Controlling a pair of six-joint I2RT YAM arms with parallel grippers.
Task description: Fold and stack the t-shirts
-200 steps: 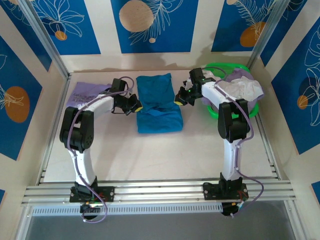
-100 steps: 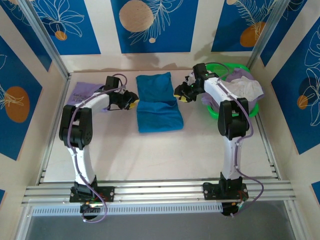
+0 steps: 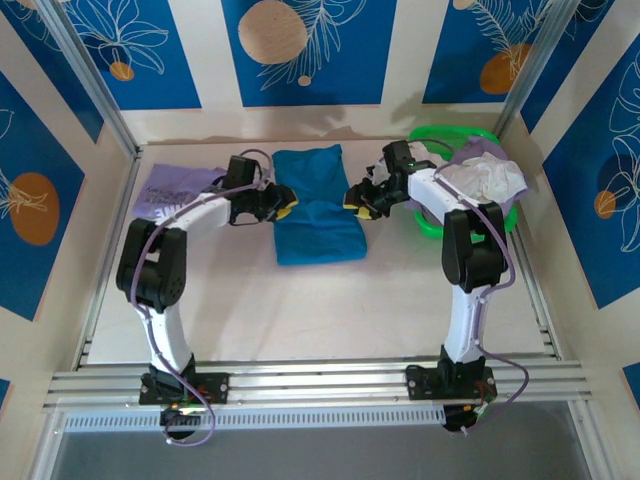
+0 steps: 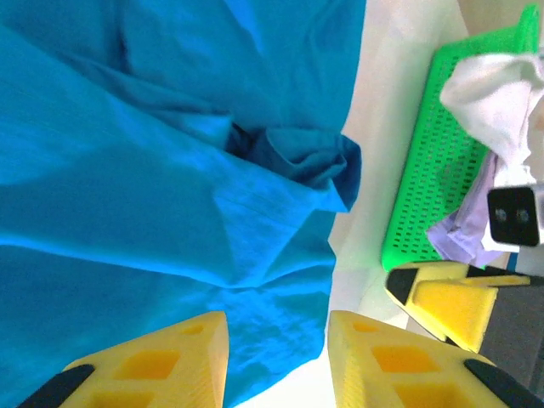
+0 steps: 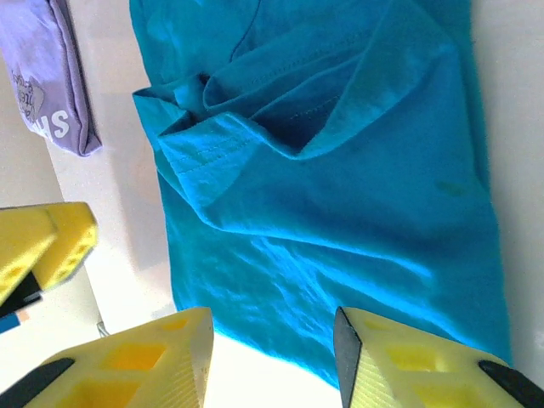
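Where it lies flat, teal t-shirt [image 3: 318,205], rumpled oblong (soft cloth)

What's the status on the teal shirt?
Left end effector open, empty, at teal shirt's left edge. Right end effector open, empty, at its right edge. Shirt lies flat, partly folded. Nothing in the way.
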